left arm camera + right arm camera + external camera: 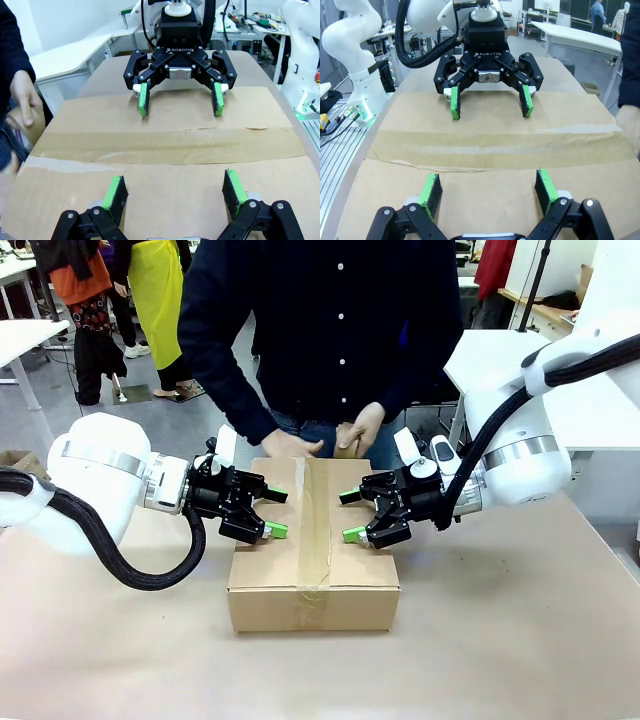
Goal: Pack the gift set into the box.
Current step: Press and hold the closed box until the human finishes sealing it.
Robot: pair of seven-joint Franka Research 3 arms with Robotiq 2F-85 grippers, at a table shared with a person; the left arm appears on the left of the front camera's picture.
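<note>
Box (313, 540) closed and taped; left gripper (277, 512) and right gripper (351, 515) face each other above it, jaws wide, holding nothing.

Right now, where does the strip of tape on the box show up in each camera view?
Front view: tape runs down the box top's middle, between the grippers.
Left wrist view: tape crosses mid-picture.
Right wrist view: tape crosses mid-picture.
Shared landmark: the box's closed top.

Front camera faces the person; opposed wrist cameras share the box (313, 540).
</note>
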